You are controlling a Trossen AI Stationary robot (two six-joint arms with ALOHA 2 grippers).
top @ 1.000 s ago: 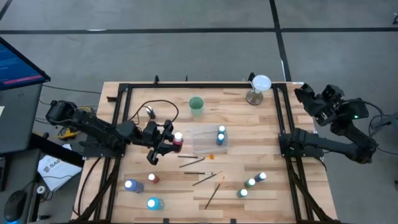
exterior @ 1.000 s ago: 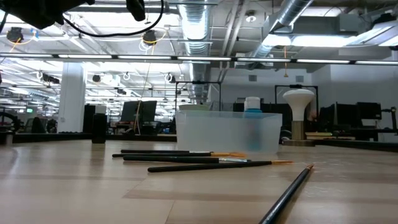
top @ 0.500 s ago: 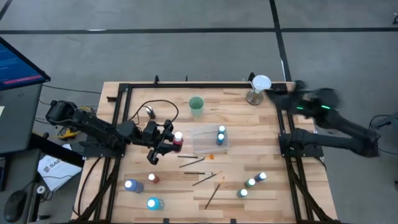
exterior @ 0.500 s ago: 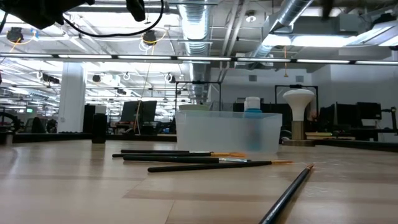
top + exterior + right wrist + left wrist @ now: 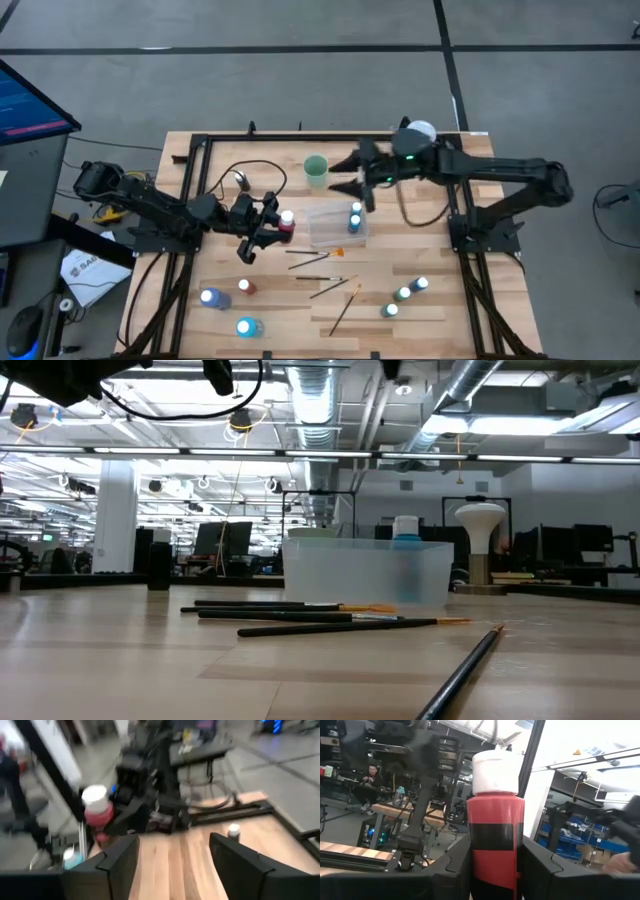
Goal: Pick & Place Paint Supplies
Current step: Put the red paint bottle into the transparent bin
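Bottle, red (image 5: 287, 226), white-capped: your left pincer (image 5: 273, 226) grips it above the tabletop (image 5: 400, 325), left of the clear tray (image 5: 335, 225). Your right pincer (image 5: 352, 176), fingers spread and empty, hovers beyond the tray. Brushes (image 5: 318, 255) lie nearer you.

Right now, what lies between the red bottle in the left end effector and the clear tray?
In the high view, only bare wood separates the red bottle, held in the left end effector, from the clear tray.
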